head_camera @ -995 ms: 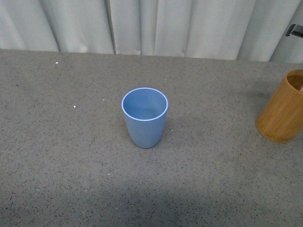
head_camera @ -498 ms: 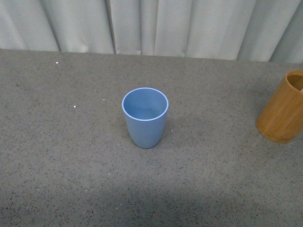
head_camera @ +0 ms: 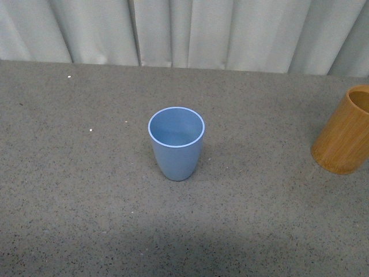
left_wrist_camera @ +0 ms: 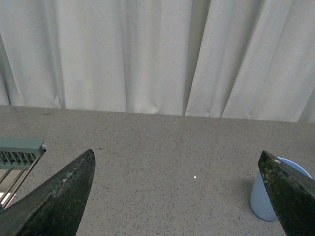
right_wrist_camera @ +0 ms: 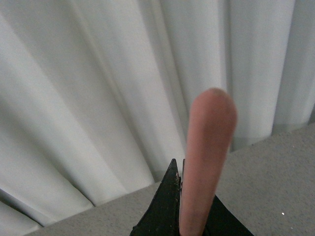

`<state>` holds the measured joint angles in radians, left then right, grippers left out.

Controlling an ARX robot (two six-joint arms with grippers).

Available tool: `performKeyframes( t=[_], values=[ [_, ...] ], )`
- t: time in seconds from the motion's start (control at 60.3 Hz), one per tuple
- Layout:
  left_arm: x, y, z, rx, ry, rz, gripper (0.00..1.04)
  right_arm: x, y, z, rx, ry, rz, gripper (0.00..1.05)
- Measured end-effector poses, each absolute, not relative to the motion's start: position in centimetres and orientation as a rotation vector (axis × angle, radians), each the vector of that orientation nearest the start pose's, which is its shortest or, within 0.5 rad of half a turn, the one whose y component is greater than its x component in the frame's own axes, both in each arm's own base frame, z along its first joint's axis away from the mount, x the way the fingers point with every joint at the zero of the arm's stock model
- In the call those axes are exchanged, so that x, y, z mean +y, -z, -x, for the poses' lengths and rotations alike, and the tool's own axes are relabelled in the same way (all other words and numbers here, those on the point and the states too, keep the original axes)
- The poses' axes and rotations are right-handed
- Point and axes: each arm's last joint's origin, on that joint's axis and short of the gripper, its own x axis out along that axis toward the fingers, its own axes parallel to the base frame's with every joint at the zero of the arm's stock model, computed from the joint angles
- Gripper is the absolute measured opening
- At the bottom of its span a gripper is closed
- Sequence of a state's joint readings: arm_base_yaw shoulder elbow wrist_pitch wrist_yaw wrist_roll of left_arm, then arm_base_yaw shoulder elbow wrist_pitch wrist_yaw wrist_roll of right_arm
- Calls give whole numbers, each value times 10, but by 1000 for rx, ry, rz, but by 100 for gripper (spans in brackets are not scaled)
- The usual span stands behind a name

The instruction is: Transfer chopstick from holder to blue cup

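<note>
The blue cup point(head_camera: 176, 143) stands upright and empty at the middle of the grey table; it also shows in the left wrist view point(left_wrist_camera: 268, 196), partly behind one finger. The brown wooden holder point(head_camera: 345, 131) stands at the right edge of the front view. In the right wrist view, the salmon-pink chopstick point(right_wrist_camera: 205, 147) rises out of my right gripper point(right_wrist_camera: 183, 196), which is shut on it, in front of the curtain. My left gripper point(left_wrist_camera: 177, 196) is open above bare table, nothing between its fingers. Neither arm appears in the front view.
A pale pleated curtain point(head_camera: 184, 32) runs along the table's far edge. A grey-green rack-like object point(left_wrist_camera: 17, 152) sits at the edge of the left wrist view. Small white specks point(head_camera: 91, 130) dot the tabletop.
A dark gripper part seen at the upper right edge of the front view earlier has left the view. The pink tip inside the holder no longer shows. Cup and holder have not moved.
</note>
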<state>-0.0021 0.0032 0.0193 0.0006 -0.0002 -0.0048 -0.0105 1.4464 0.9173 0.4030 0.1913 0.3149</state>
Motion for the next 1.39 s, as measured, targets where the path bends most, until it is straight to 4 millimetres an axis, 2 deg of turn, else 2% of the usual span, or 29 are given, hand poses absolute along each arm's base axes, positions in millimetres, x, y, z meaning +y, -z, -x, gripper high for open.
performKeyframes(
  t=[0.265, 0.348, 0.481, 0.614, 1.078, 1.393],
  values=[
    [0, -170, -97, -17, 2, 5, 98, 28, -283, -326, 46, 76, -363, 1],
    [0, -170, -97, -17, 2, 5, 98, 38, -273, -329, 59, 48, -393, 1],
    [0, -170, -97, -17, 2, 5, 98, 58, -242, -339, 126, -7, -460, 1],
    [0, -170, -97, -17, 2, 5, 98, 75, -228, -344, 152, -54, -519, 1],
    [0, -170, -97, -17, 2, 5, 98, 109, -195, -349, 241, -135, -607, 1],
    [0, -170, -97, -17, 2, 5, 98, 125, -179, -348, 300, -169, -620, 1]
  ],
)
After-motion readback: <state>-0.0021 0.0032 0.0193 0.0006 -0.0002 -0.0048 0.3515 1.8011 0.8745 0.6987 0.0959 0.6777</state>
